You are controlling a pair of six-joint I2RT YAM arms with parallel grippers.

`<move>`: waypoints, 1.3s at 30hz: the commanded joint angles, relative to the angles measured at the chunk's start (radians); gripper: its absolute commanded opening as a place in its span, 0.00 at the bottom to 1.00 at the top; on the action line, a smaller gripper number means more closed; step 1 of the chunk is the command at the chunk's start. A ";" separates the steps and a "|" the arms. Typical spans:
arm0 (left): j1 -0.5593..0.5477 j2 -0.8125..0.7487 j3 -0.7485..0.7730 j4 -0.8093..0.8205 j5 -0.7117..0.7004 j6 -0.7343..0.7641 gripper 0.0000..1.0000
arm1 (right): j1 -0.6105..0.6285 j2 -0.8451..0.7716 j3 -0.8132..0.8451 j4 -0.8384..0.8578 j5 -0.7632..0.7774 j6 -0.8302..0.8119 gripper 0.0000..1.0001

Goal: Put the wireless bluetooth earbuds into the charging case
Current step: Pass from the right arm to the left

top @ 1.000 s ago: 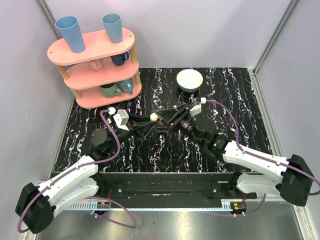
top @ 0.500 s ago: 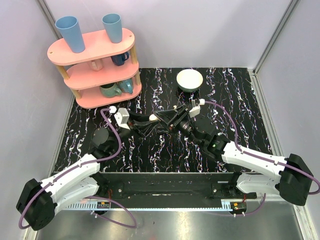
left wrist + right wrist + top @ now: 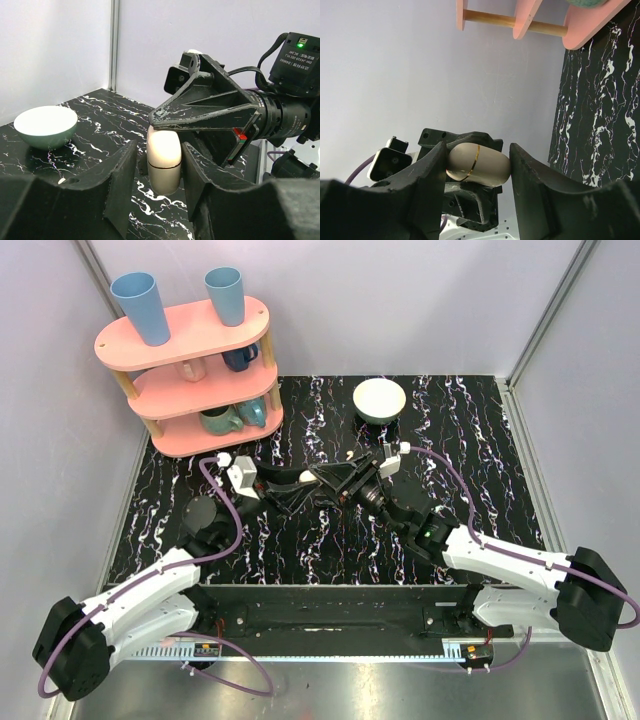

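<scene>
The shelf blocks the far-left corner and the bowl the far middle. The left gripper and right gripper crowd the centre. The table lies open at right.

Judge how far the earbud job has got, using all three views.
Done: what looks like one earbud still lies on the table near the bowl, and the charging case looks shut along its seam, so the other may already be inside; unconfirmed. In hand: the right gripper clamps the case, while the left gripper flanks it with a gap. Left: probably opening the case and putting in the earbud from the table.
</scene>
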 commanded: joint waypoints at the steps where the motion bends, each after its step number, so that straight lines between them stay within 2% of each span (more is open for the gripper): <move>1: 0.000 -0.016 -0.011 0.085 -0.011 0.004 0.45 | 0.011 -0.013 0.031 0.044 0.009 0.005 0.01; 19: -0.005 -0.006 -0.027 0.145 -0.029 0.012 0.48 | 0.011 -0.013 -0.015 0.145 0.038 0.062 0.00; 30: -0.013 0.030 -0.030 0.207 -0.026 -0.004 0.43 | 0.011 0.001 -0.021 0.157 0.035 0.074 0.00; 34: -0.013 0.035 -0.022 0.199 -0.020 -0.004 0.43 | 0.011 0.002 -0.020 0.160 0.032 0.071 0.00; 39: -0.014 0.038 -0.010 0.171 -0.017 0.001 0.37 | 0.011 0.004 -0.010 0.147 0.029 0.057 0.00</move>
